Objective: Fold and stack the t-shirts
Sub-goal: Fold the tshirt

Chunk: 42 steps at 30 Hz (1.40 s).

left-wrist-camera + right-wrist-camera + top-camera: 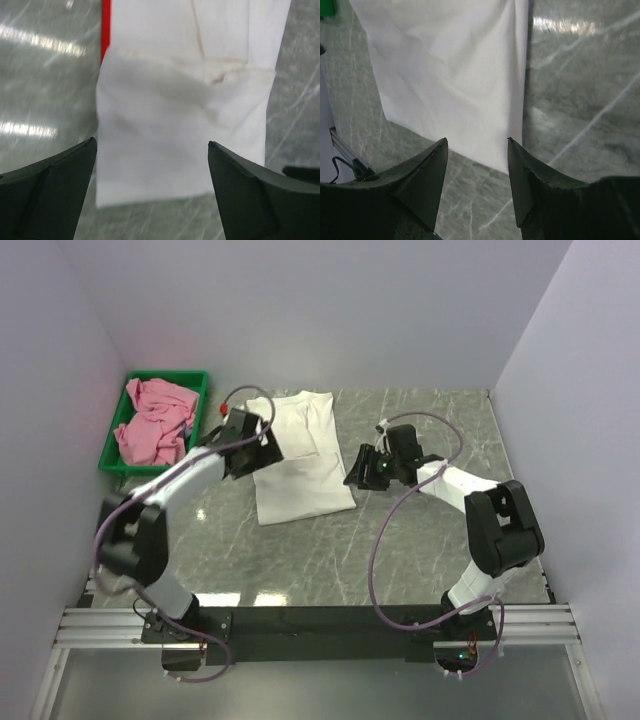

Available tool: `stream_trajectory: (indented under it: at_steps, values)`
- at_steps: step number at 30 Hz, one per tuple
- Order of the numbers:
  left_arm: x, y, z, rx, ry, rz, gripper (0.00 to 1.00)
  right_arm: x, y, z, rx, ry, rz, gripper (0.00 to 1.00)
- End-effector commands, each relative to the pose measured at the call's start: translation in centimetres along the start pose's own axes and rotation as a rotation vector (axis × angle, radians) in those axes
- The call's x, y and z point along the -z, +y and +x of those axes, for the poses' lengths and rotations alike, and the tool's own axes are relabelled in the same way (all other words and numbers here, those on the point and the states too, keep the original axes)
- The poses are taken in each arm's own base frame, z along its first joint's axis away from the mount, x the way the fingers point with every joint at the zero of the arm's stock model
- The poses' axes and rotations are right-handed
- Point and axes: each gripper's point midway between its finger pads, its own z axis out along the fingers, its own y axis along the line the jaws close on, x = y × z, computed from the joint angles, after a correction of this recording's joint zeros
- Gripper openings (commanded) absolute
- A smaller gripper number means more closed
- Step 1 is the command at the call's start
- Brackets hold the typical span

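The white t-shirt (300, 455) lies folded into a long rectangle on the marble table. A thin red strip (105, 25) shows along one folded edge. My left gripper (255, 445) hovers at the shirt's left side; in the left wrist view its fingers stand wide open (152, 142) over the white t-shirt (180, 125), holding nothing. My right gripper (353, 470) is just off the shirt's right edge. It is open (477, 141) above a corner of the white t-shirt (450, 75), with nothing between its fingers. The pink t-shirt (155, 420) lies crumpled in the tray.
A green plastic tray (168, 376) stands at the back left against the wall and holds the pink shirt. White walls close in the table on the left, back and right. Bare marble (400, 540) lies in front of the white shirt.
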Motion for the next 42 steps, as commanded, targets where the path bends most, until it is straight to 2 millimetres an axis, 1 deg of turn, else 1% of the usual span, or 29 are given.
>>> stream_trajectory:
  at_steps: [1,2,3,4,5,7,8,9,10,11,17,19,21,24,26,27,28,29,30,31,32,33,34,35,36,37,38,39,42]
  values:
    - [3.8,0.9,2.2,0.066,0.004,0.058,0.98,1.0,0.2,0.6,-0.007,-0.02,-0.037,0.58]
    - [4.4,2.2,4.2,0.07,0.028,0.059,0.98,0.9,-0.2,1.3,-0.015,-0.008,-0.033,0.58]
    - [4.6,2.7,4.9,0.078,0.031,0.064,0.98,0.8,-0.5,1.5,-0.021,-0.008,-0.036,0.58]
    - [4.7,3.1,5.7,0.098,0.039,0.067,0.98,0.7,-0.7,2.4,-0.038,0.016,-0.048,0.58]
    - [4.6,4.2,7.8,0.103,0.077,0.067,0.98,0.5,-0.8,2.5,-0.04,0.018,-0.054,0.58]
    - [4.3,4.7,9.0,0.13,0.094,0.076,0.97,0.1,-1.7,3.4,-0.066,0.041,-0.042,0.58]
    - [4.1,5.5,10.4,0.135,0.126,0.066,0.95,0.0,-1.8,3.7,-0.077,0.047,-0.048,0.58]
    - [3.9,5.6,10.7,0.139,0.13,0.065,0.95,-0.1,-1.9,3.4,-0.089,0.035,-0.061,0.58]
    - [3.7,5.7,10.8,0.152,0.127,0.069,0.93,-0.3,-2.1,3.9,-0.121,0.043,-0.064,0.58]
    - [3.5,6.0,11.4,0.157,0.134,0.063,0.92,-0.4,-1.9,3.7,-0.126,0.034,-0.084,0.58]
    - [2.3,6.2,12.4,0.193,0.153,0.067,0.83,-1.2,-2.4,4.3,-0.205,0.032,-0.092,0.58]
    - [2.0,6.2,12.8,0.194,0.171,0.063,0.8,-1.5,-3.0,4.8,-0.237,0.036,-0.08,0.58]
    - [1.7,6.7,13.3,0.197,0.184,0.047,0.77,-1.7,-3.0,4.9,-0.244,0.038,-0.089,0.58]
    - [1.4,7.0,13.9,0.2,0.197,0.038,0.7,-2.1,-3.1,5.3,-0.264,0.048,-0.094,0.57]
    - [1.3,6.9,14.2,0.2,0.218,0.04,0.63,-2.4,-3.3,5.6,-0.276,0.064,-0.094,0.54]
    - [1.2,6.9,14.5,0.2,0.229,0.04,0.6,-2.5,-3.4,5.8,-0.282,0.071,-0.09,0.52]
    - [1.2,7.0,14.7,0.197,0.241,0.038,0.52,-2.5,-3.4,5.8,-0.283,0.074,-0.09,0.51]
    - [1.2,7.0,14.8,0.2,0.251,0.033,0.48,-2.4,-3.6,6.1,-0.289,0.085,-0.08,0.49]
    - [1.3,7.2,15.0,0.197,0.258,0.024,0.42,-2.2,-3.5,5.9,-0.286,0.082,-0.078,0.41]
    - [1.5,7.4,15.3,0.195,0.27,0.01,0.26,-2.0,-3.6,5.8,-0.272,0.078,-0.076,0.35]
    - [1.7,7.6,15.1,0.191,0.263,0.002,0.17,-1.8,-3.9,6.0,-0.274,0.081,-0.051,0.3]
    - [1.8,7.7,15.1,0.185,0.267,-0.006,0.08,-1.3,-4.0,5.7,-0.257,0.07,-0.043,0.16]
    - [1.9,8.0,15.0,0.181,0.264,-0.02,0.01,-1.1,-4.2,5.4,-0.249,0.065,-0.029,0.09]
    - [2.3,8.5,15.1,0.172,0.275,-0.055,0.01,-0.7,-4.8,5.9,-0.259,0.082,0.008,0.04]
    - [2.4,9.0,15.0,0.158,0.265,-0.083,0.01,-0.2,-5.0,5.6,-0.241,0.076,0.019,0.0]
    - [2.6,9.2,15.1,0.151,0.276,-0.093,0.01,0.1,-5.2,5.7,-0.237,0.083,0.033,0.0]
    - [3.0,9.4,15.2,0.145,0.291,-0.108,0.01,0.6,-5.5,6.6,-0.249,0.117,0.061,0.0]
    - [3.2,9.8,15.5,0.139,0.302,-0.12,0.01,1.0,-5.5,6.8,-0.241,0.123,0.069,0.0]
    - [3.9,10.6,16.4,0.128,0.331,-0.144,0.01,2.3,-5.6,8.4,-0.229,0.169,0.083,0.0]
